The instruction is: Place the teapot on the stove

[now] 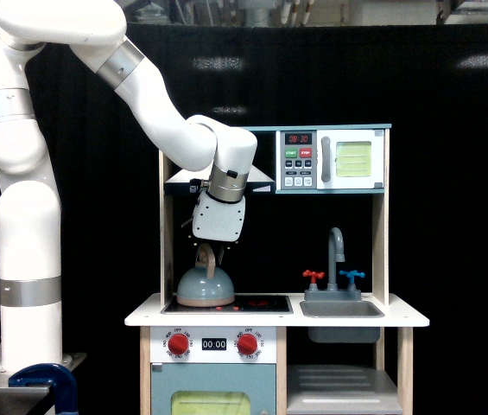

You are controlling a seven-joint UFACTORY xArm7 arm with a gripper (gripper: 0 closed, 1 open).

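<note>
Grey-blue teapot point(205, 286) sits on the stove point(261, 303) at its left end. Gripper point(208, 251) is open at the teapot's wooden handle. Oven timer point(214, 344) reads "00:00"; knobs point(178, 343) are marked "OFF".

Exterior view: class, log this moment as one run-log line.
arm: above stove left side | gripper: at teapot handle, open | teapot: upright on stove | sink: untouched
</note>
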